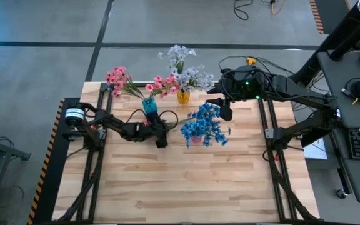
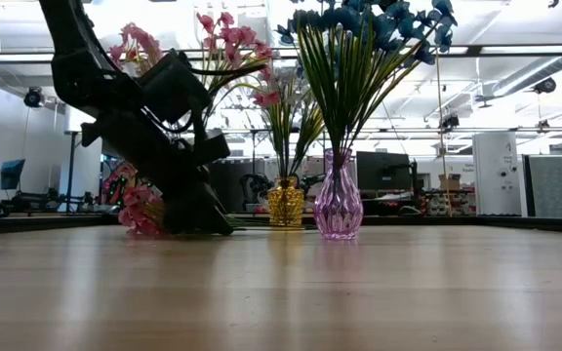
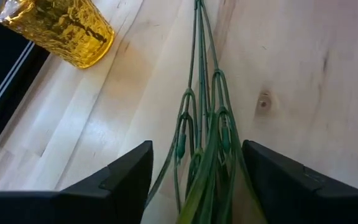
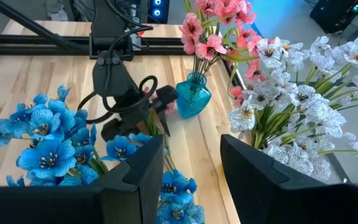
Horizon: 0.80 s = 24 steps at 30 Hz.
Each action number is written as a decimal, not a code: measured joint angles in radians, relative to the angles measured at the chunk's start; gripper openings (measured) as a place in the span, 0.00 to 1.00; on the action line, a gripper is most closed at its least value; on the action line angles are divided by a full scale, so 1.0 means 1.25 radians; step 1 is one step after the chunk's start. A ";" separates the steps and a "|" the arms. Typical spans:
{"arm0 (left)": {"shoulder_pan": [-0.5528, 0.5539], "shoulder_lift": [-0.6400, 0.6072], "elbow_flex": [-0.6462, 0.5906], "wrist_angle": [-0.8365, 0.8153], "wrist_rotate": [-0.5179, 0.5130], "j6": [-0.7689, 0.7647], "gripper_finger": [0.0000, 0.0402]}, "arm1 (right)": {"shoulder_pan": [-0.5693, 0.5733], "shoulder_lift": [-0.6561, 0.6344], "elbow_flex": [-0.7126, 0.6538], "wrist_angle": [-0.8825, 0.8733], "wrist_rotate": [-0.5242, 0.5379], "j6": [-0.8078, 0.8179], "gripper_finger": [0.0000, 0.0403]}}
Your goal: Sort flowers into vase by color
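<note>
Mid-sort, at a pick-up. Left tool (image 3: 194,186) low on the pale wooden tabletop (image 1: 199,187), fingers spread wide astride a bundle of thin green stems (image 3: 202,130) lying flat, not yet clamped. Pink blooms (image 2: 137,210) of that spray beside the arm. Next, probably: closing on the stems, lifting, carrying to the teal glass vase (image 1: 149,104) already holding pink sprays. Right tool (image 4: 191,180) partly closed, hovering above the blue flowers (image 1: 204,125) in the purple glass vase (image 2: 339,207).

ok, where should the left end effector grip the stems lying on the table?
Mid-stem on the green stems, where they bunch tight, coming from above and closing across them. They lie flat on the table; the open left end effector straddles them there.
</note>
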<state>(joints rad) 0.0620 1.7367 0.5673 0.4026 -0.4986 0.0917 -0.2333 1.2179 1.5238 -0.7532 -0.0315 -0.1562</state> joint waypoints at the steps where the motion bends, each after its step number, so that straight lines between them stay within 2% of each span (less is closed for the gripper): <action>1: 0.000 0.000 -0.001 0.000 0.001 0.000 0.56 | 0.000 0.000 0.000 0.000 0.000 0.000 0.37; 13: 0.000 0.001 -0.002 -0.005 0.006 -0.004 0.33 | 0.000 0.000 0.000 0.000 0.000 0.009 0.37; 24: 0.000 0.001 -0.003 -0.010 0.000 -0.017 0.22 | 0.000 0.000 0.000 -0.001 0.000 0.020 0.37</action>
<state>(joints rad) 0.0620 1.7378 0.5640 0.3900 -0.4984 0.0703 -0.2333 1.2179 1.5238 -0.7544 -0.0319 -0.1309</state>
